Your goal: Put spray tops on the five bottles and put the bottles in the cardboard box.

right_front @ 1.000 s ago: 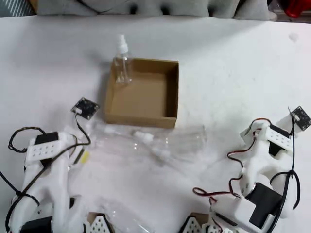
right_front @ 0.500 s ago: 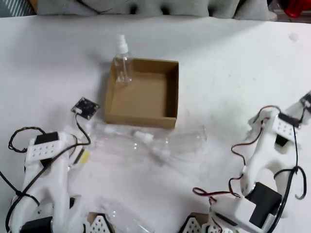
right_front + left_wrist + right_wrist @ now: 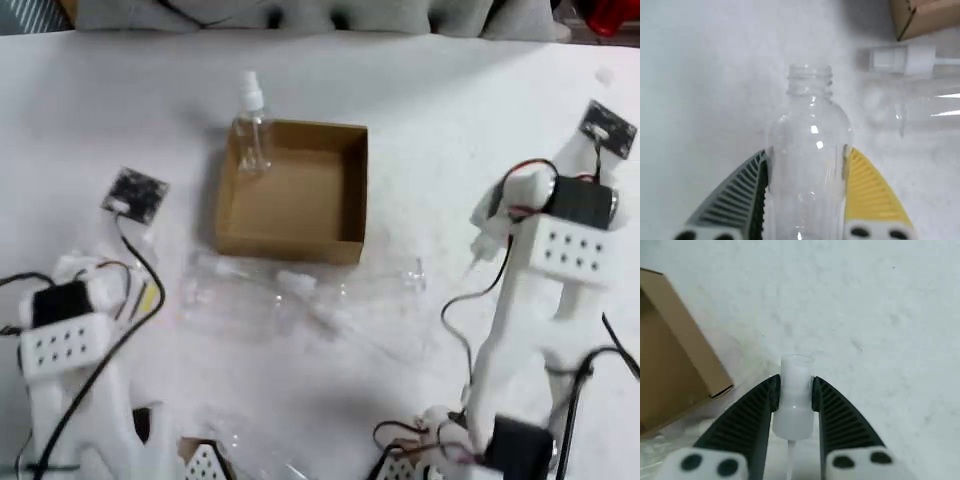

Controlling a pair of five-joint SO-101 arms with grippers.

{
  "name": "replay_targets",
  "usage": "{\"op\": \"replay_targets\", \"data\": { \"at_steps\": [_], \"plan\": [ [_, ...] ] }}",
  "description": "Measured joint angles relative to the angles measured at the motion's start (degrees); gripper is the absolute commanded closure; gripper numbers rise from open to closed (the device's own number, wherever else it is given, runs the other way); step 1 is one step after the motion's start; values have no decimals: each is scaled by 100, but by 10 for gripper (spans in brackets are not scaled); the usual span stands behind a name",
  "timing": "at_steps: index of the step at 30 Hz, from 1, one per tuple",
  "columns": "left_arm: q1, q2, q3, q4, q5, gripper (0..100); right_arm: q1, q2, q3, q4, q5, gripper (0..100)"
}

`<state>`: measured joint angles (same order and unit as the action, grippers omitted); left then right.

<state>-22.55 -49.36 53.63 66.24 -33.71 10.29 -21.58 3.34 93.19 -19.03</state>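
Left fingers (image 3: 867,192), one grey and one yellow, are clamped on the body of a clear bottle (image 3: 810,130), just under the shoulder. Its neck is open, with no top on it. It's held over the desk (image 3: 705,75), front-left of the box (image 3: 290,243).

Right fingers (image 3: 840,425), both black, are closed on a white spray top (image 3: 794,405). The nozzle end pokes out past the fingertips and the dip tube runs back between the fingers. In the high view this arm sits right of the box, with the top over bare desk and well apart from the box wall.

A capped bottle (image 3: 252,125) stands upright in the box's back-left corner.

Loose bottles (image 3: 370,290) lie on their sides on the desk just in front of the box, between the two arms, with loose tops (image 3: 295,282) mixed in. Can't tell the exact count from the overlapping clear plastic.

The left wrist view shows one loose top near the box corner, just beside a lying bottle.
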Motion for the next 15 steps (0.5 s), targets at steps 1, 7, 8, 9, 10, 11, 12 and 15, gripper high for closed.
{"op": "replay_targets", "data": {
  "at_steps": [1, 7, 8, 9, 10, 11, 12, 15],
  "plan": [
    [-9, -185, -123, 97, 62, 974, -123, -193, -79, 35, 0, 983],
    [167, -967, -501, 193, 1327, 973, -932, -1336, -193, 79, 0, 981],
    [316, -1029, -501, 193, 1530, 973, -1002, -1530, -202, 79, 0, 981],
    [492, -1081, -501, 193, 1705, 973, -1099, -1705, -202, 44, 0, 981],
    [686, -1116, -501, 176, 1881, 973, -1213, -1890, -202, -105, 0, 982],
    [905, -1143, -501, 105, 2066, 974, -1319, -2048, -202, -273, 0, 982],
    [1125, -1178, -501, 0, 2251, 976, -1442, -2189, -202, -475, 0, 982],
    [1793, -1284, -501, -615, 2743, 976, -1679, -2426, -202, -1196, -9, 982]
  ]
}}
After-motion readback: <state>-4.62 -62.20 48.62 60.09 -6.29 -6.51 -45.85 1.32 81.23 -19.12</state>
